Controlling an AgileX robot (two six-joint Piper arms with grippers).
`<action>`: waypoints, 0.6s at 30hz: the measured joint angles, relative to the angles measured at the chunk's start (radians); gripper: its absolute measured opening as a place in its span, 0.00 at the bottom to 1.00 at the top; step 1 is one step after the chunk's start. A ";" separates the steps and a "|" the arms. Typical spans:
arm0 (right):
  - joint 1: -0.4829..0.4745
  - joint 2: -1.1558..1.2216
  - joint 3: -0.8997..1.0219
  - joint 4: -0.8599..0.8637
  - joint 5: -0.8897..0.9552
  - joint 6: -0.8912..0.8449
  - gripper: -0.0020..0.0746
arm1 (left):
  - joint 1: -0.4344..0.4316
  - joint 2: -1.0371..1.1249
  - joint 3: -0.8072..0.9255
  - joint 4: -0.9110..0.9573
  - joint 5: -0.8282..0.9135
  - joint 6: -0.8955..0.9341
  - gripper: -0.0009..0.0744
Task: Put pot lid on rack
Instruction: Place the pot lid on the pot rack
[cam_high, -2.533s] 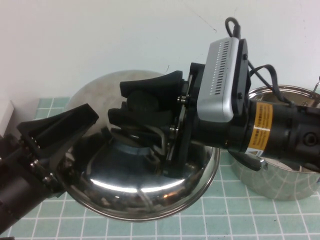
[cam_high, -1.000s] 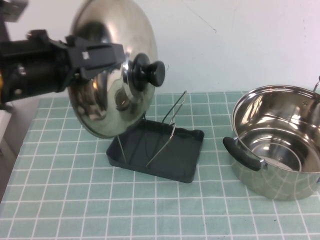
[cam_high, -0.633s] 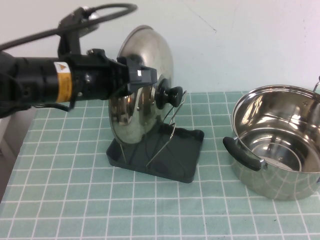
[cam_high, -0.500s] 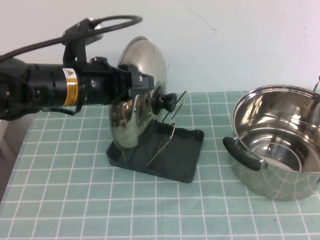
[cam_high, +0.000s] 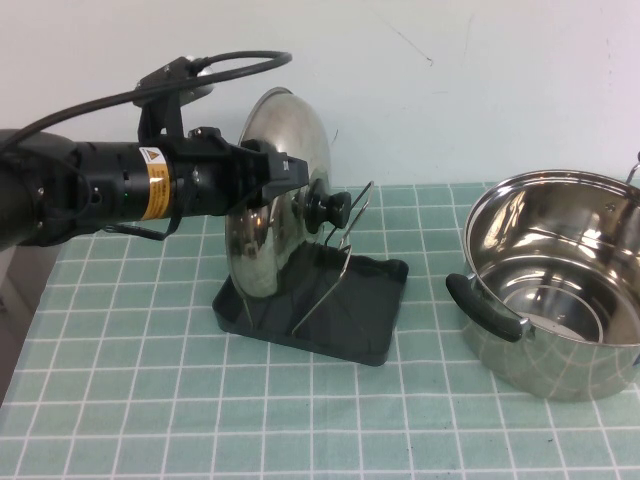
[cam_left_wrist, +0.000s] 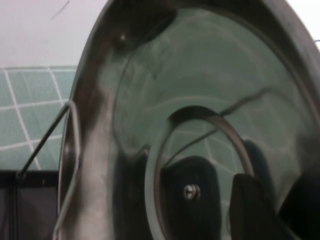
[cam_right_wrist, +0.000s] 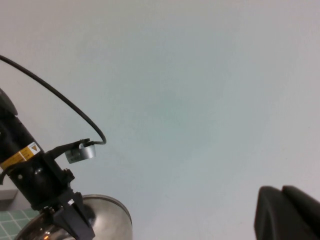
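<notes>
Your mirror-steel domed lid (cam_high: 272, 200) stands on edge in the dark plastic rack (cam_high: 370, 315), knob (cam_high: 328, 209) toward the wire loops (cam_high: 340, 262). Left gripper (cam_high: 285, 172) clamps its rim. Its wrist view adds the concave underside (cam_left_wrist: 200, 115). Right gripper (cam_right_wrist: 287, 212) shows only in its own wrist view, raised; its fingers can't be read. Steel pot (cam_high: 560, 285) sits right.
</notes>
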 joint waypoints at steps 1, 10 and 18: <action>0.000 0.002 0.000 0.000 0.000 0.000 0.02 | 0.000 0.000 0.000 0.000 -0.002 0.010 0.23; 0.000 0.035 0.006 0.000 0.000 0.000 0.02 | 0.000 0.000 0.000 0.047 -0.029 0.052 0.23; 0.000 0.067 0.008 0.000 0.027 0.000 0.02 | -0.005 0.000 0.000 0.051 -0.089 0.091 0.23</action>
